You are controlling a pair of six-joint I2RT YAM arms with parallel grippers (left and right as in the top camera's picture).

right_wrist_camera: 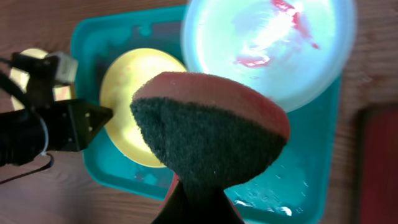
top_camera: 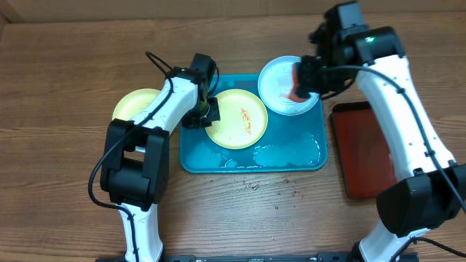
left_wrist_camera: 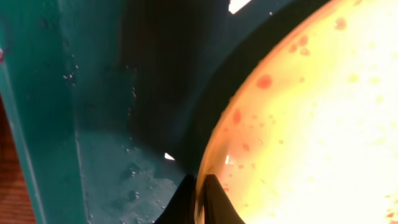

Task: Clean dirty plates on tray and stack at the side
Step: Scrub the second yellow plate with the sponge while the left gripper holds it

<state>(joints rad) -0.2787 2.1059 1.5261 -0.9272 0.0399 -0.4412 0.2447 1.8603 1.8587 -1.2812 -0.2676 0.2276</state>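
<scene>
In the teal tray [top_camera: 251,161] lies a yellow-green-rimmed plate [top_camera: 237,118] with orange smears. My left gripper [top_camera: 208,110] is shut on its left rim; in the left wrist view the fingertips [left_wrist_camera: 200,186] pinch the edge of that plate [left_wrist_camera: 311,124]. A light-blue-rimmed plate [top_camera: 280,80] with red smears rests on the tray's far right corner. My right gripper [top_camera: 309,73] hovers over it, shut on a red sponge with a dark scouring face [right_wrist_camera: 211,134]. A second yellow-green plate [top_camera: 135,105] lies on the table left of the tray.
A dark red-brown tray [top_camera: 364,149] sits on the table to the right of the teal one. Water and foam pool in the teal tray's front half [top_camera: 284,153]. Small crumbs dot the wood in front of the tray.
</scene>
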